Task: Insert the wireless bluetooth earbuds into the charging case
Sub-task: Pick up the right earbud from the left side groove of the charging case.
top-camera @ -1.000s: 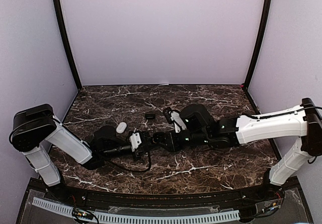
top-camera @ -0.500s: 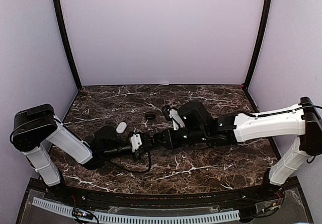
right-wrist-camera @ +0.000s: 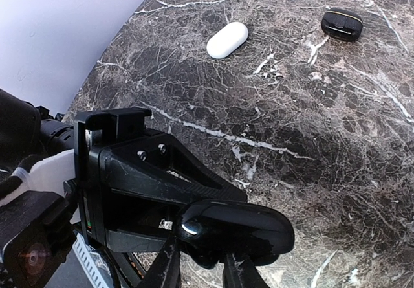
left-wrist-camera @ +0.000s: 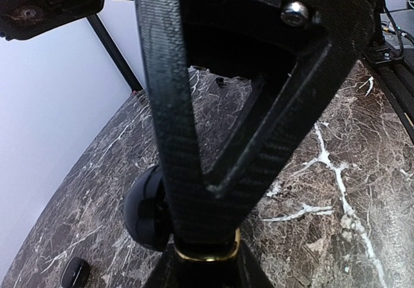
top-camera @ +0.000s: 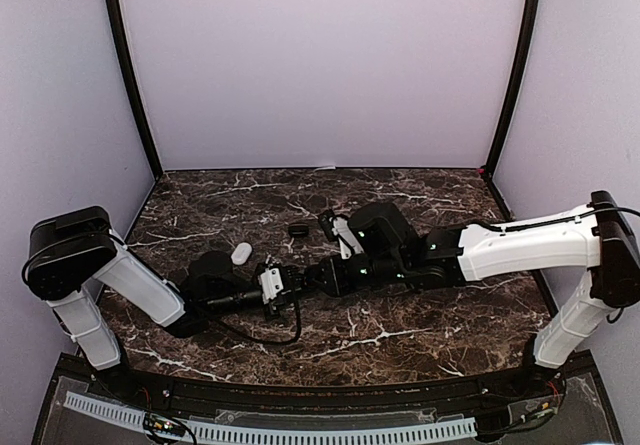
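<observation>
Edged leftward within the last second, right gripper (right-wrist-camera: 202, 270) meets its partner mid-table. From left: a spare white case (top-camera: 241, 253) lies apart. The left gripper (top-camera: 288, 285) pinches a glossy black charging case (right-wrist-camera: 236, 228). Right jaws stand narrowed beside it, grip unclear. No earbuds visible; insertion looks unfinished.

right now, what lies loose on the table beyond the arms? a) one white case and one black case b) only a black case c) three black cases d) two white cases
a: the overhead view shows a white case and a black case lying apart on the marble table
</observation>
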